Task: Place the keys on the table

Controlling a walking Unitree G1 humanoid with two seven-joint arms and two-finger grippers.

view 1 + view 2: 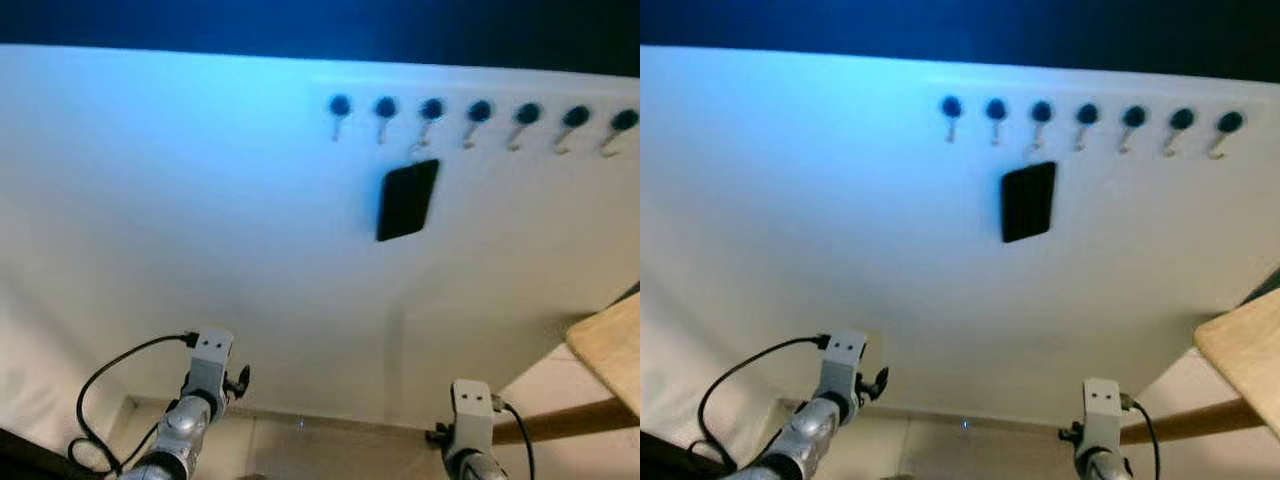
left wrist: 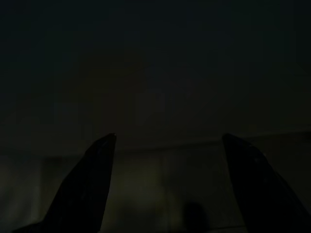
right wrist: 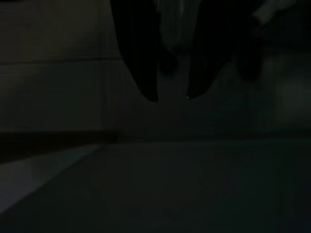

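Note:
A black key fob [image 1: 407,200] hangs flat against the white wall from the third hook in a row of dark-knobbed hooks [image 1: 480,112], well above both arms. The corner of the light wooden table [image 1: 612,345] juts in at the right edge. My left arm [image 1: 205,375] and right arm [image 1: 470,410] hang low at the bottom, far below the fob. In the dark left wrist view my left gripper [image 2: 167,138] is open with nothing between its fingers. My right gripper [image 3: 172,97] points at a dim floor, fingers close together and holding nothing.
A brown wooden rail [image 1: 560,420] of the table runs toward the wall at the lower right, close to my right arm. A black cable [image 1: 100,385] loops off my left wrist. The wall meets a pale floor [image 1: 320,435] between the arms.

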